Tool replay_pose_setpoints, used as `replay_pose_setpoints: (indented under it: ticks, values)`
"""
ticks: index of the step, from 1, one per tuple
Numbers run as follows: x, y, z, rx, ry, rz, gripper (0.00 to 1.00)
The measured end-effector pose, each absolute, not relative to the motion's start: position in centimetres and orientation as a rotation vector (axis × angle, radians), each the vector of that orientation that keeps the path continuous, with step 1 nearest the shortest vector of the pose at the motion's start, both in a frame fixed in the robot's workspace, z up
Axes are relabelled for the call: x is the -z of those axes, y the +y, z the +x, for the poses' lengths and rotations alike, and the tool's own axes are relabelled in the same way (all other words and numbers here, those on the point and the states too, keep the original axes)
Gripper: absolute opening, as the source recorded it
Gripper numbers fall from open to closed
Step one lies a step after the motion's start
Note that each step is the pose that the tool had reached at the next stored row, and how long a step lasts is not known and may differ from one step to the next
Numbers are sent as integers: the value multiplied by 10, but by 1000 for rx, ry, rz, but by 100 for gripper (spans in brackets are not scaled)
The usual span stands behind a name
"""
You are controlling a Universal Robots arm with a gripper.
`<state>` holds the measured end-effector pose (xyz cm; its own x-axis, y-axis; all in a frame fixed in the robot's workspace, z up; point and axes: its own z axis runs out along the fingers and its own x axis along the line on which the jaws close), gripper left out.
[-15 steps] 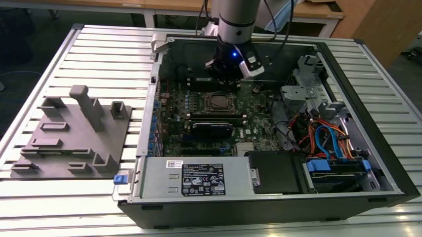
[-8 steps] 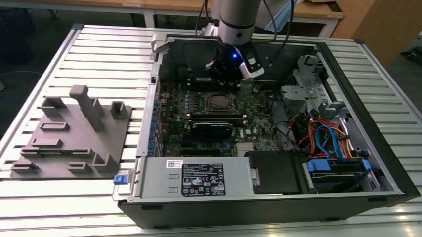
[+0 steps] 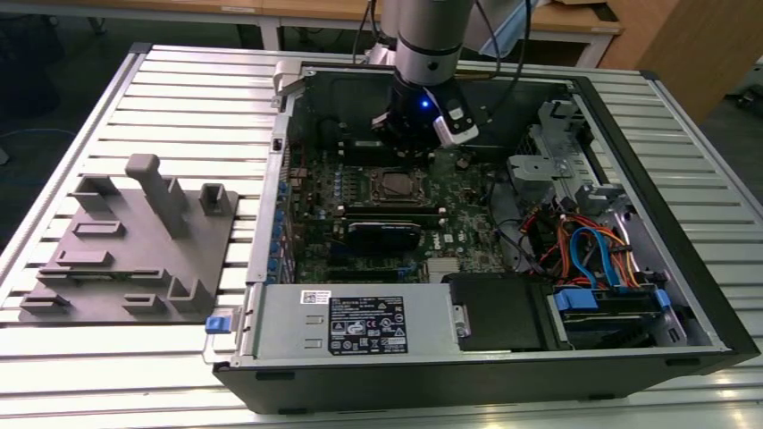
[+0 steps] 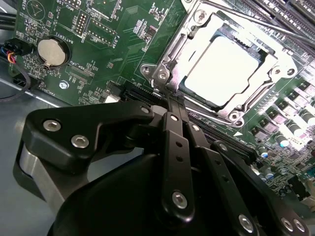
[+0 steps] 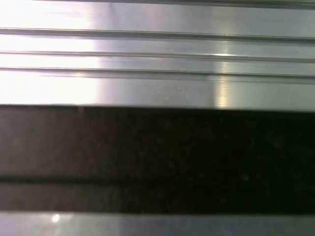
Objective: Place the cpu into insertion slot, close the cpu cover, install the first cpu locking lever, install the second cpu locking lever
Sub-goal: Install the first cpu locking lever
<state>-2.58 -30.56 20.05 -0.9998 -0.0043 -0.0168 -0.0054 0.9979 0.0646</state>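
Observation:
The cpu lies flat in the insertion slot on the green motherboard, its pale metal top showing through the cut-out. The cpu cover is folded down over it as a silvery frame. A thin metal lever rod runs along one side of the socket. In the second wrist view my gripper is shut, its black fingertips pressed together right at the socket's corner edge with nothing between them. In the exterior view the gripper hangs inside the open case, just behind the socket.
The case walls surround the motherboard. A black card sits in front of the socket. A power supply and a drive bay with cables fill the front and right. A grey fixture block stands on the slatted table at the exterior view's left.

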Motion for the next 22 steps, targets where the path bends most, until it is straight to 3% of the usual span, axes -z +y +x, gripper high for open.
replay_pose_setpoints:
  ticks: [22]
  values:
    - [-199,-306,-26,-77,3124,-8,10]
